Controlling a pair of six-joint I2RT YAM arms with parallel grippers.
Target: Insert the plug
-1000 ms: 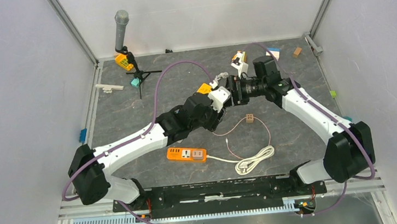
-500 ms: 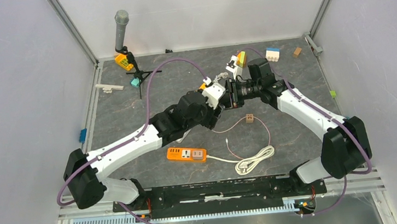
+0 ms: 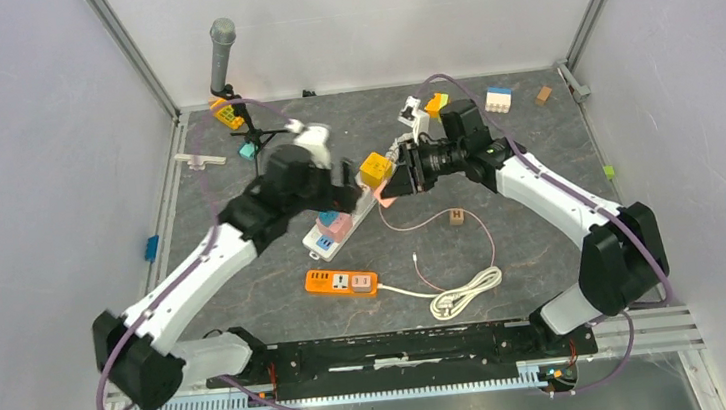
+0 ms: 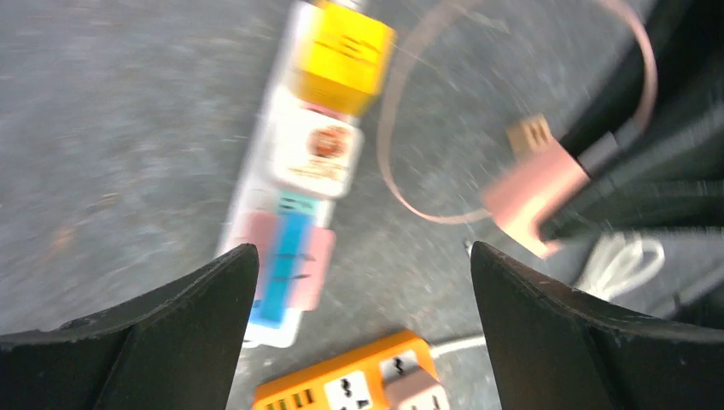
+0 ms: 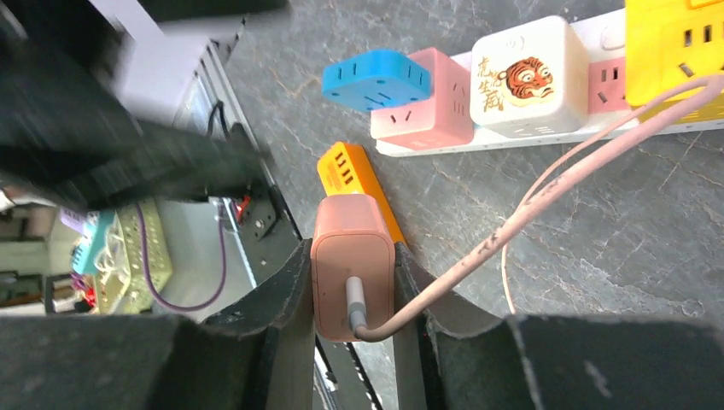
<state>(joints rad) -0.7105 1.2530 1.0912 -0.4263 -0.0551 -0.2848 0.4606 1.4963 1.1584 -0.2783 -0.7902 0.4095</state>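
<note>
My right gripper [image 5: 352,249] is shut on the pink plug [image 5: 352,256], a square charger with a pink cable [image 5: 580,166] coming out of its back. In the top view the right gripper [image 3: 392,184] holds the plug [image 3: 386,191] just over the right end of the white power strip [image 3: 359,208]. The strip [image 5: 401,147] carries blue, pink, white and yellow adapters. My left gripper [image 4: 360,249] is open and empty, above the strip [image 4: 256,184] and blurred in the top view [image 3: 339,180]. The plug [image 4: 534,192] shows at its right.
An orange power strip [image 3: 341,283] with a white coiled cord [image 3: 463,294] lies nearer the bases. A small wooden block [image 3: 456,216] sits inside the cable loop. A microphone stand [image 3: 222,53] and toy blocks [image 3: 497,99] stand at the back.
My left gripper has opened and its arm has swung back to the left, uncovering the white strip. My right gripper has shut on the pink plug and moved slightly left with it.
</note>
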